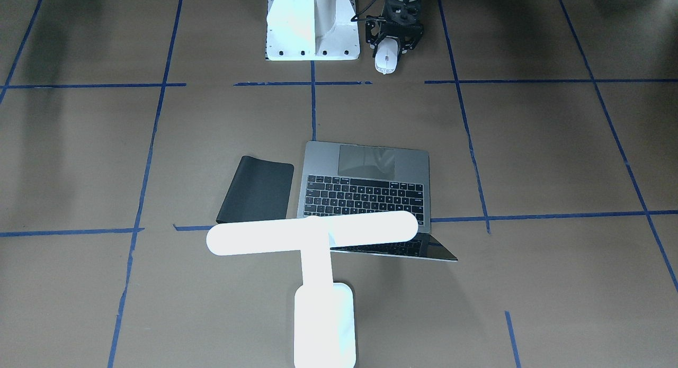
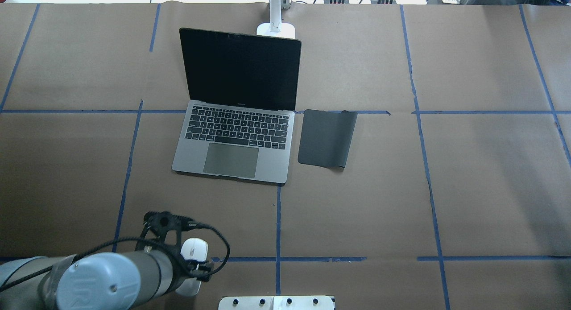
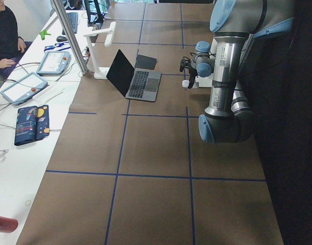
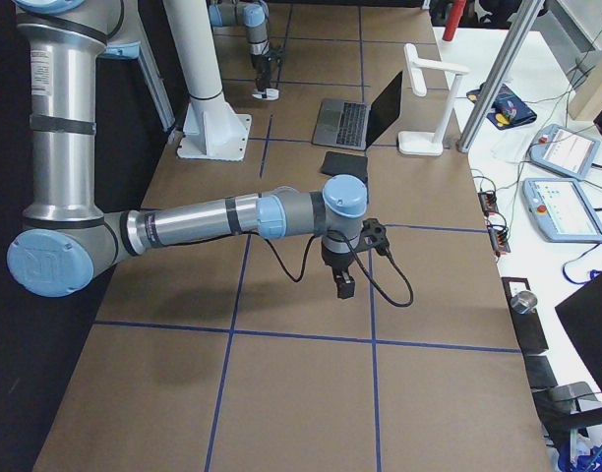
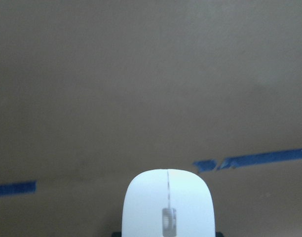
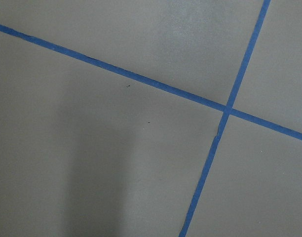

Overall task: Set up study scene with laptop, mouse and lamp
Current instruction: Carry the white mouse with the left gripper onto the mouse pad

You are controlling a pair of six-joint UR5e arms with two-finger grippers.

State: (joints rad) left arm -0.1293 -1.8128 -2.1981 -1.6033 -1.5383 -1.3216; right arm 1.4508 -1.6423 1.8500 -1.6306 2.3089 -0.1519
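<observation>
The white mouse (image 2: 193, 249) is between the fingers of my left gripper (image 2: 187, 262), low over the table near the robot base; it also shows in the front view (image 1: 386, 58) and the left wrist view (image 5: 167, 205). The grey laptop (image 2: 234, 145) stands open mid-table, with its screen dark. The white T-shaped lamp (image 1: 312, 233) stands upright behind the laptop's screen; the overhead view shows its base (image 2: 276, 30). My right gripper (image 4: 342, 282) hangs over bare table far to the right. It shows only in the right side view, and it is open.
A black mouse pad (image 2: 328, 138) lies flat just right of the laptop, with its right edge curled. The white bolted pedestal (image 1: 312, 29) stands beside my left gripper. Blue tape lines (image 2: 279, 221) grid the brown table.
</observation>
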